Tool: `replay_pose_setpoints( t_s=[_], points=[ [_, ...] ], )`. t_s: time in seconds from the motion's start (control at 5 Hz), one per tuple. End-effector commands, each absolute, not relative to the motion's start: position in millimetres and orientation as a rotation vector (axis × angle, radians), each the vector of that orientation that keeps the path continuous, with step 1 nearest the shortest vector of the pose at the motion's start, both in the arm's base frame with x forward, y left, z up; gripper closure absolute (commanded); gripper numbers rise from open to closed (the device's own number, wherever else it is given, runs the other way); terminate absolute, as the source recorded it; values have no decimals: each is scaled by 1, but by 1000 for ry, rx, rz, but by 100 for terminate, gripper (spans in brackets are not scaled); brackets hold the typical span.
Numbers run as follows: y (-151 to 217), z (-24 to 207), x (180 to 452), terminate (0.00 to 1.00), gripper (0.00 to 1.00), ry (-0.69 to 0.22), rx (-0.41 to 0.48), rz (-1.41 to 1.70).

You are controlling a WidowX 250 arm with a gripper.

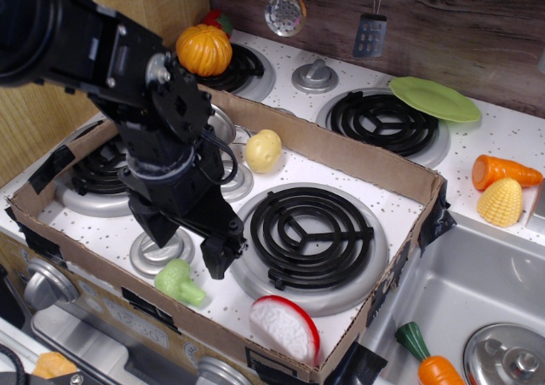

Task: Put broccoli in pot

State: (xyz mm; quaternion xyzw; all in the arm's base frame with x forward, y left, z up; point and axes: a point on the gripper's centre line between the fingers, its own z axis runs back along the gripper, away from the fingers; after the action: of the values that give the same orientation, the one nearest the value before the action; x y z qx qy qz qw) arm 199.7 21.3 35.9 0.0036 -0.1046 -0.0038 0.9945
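Note:
The light-green broccoli (180,282) lies on the white stove top near the front wall of the cardboard box (341,157). My black gripper (192,247) points down just above and behind it, with its jaws apart and nothing between them; the right fingertip (223,255) is beside the broccoli's upper right. The shiny steel pot (228,131) stands behind my arm, mostly hidden, with only part of its rim and a wire handle showing.
A yellow potato (263,150) lies beside the pot. A black coil burner (311,232) and a red-rimmed white slice (283,327) are to the right. A grey knob (153,256) is under my gripper. Outside the box are a pumpkin (204,50), green plate (434,99), carrot (504,171), corn (500,203) and a sink (443,304).

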Motion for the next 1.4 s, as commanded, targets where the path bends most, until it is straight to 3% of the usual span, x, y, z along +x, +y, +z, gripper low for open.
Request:
replay_pose_setpoints(
  t_s=[0.0,0.4,0.6,1.2],
  points=[
    [21,19,205,0,0,-240,11,59],
    [28,8,204,0,0,-286,17,85],
    [29,2,205,0,100,-316,16,74],
    [29,17,216,0,100,-315,51,26]
  ],
)
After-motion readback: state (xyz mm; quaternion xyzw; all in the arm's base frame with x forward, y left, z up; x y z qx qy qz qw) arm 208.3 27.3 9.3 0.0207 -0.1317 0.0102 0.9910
